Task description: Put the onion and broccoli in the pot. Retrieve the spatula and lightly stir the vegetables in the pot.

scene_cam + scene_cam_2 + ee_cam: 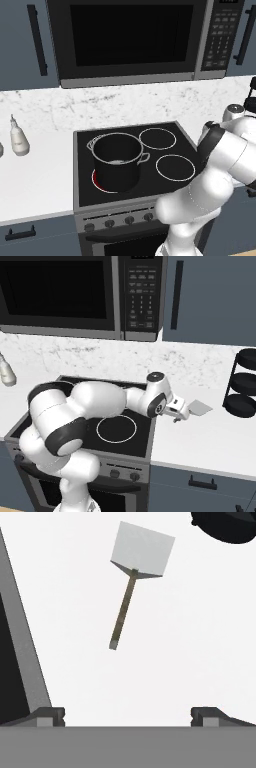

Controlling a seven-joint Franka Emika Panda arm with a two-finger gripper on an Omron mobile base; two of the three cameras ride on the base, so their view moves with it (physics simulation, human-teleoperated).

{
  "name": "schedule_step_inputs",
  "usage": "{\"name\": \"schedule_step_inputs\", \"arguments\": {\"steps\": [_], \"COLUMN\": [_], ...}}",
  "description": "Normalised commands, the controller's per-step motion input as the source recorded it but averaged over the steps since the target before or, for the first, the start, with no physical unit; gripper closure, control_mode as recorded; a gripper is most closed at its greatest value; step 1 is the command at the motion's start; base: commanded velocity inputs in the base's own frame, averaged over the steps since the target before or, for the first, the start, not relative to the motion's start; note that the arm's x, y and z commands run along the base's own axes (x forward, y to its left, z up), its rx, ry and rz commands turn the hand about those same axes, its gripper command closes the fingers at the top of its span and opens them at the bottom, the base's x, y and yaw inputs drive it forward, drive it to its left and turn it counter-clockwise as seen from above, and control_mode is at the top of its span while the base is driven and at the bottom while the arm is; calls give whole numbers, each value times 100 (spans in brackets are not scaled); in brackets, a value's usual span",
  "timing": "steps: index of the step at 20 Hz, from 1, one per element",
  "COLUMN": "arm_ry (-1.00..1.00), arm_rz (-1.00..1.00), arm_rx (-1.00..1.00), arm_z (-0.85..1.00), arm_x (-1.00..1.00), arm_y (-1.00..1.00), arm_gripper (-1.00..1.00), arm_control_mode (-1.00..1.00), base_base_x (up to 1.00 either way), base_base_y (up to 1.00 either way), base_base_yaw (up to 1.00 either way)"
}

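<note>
Progress: I judged the vegetable step likely done; something pale lay at the bottom of the pot, but I could not tell onion from broccoli there.
Pot: it stood on the front left burner of the stove, which glowed red beneath it.
Left to do: fetching the spatula and stirring.
Spatula: it lay flat on the white counter right of the stove, untouched, blade pointing away from my hand.
Gripper: I had the gripper spread fully wide and empty, hovering above the handle end.
Surroundings: a dark tiered rack stood near the blade; a bottle was far left.
Obstructions: I saw none near the handle.
</note>
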Motion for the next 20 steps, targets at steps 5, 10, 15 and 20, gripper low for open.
{"name": "schedule_step_inputs", "arguments": {"steps": [5,10,15,20], "arm_ry": [0,0,0,0], "arm_rz": [0,0,0,0], "arm_rx": [0,0,0,0], "arm_z": [-12,-10,-7,-8], "arm_x": [12,10,9,10], "arm_y": [-9,-10,-5,0], "arm_gripper": [-100,-100,-100,-100], "arm_control_mode": [-100,-100,-100,-100], "base_base_x": [0,0,0,0], "base_base_y": [0,0,0,0], "base_base_yaw": [0,0,0,0]}}
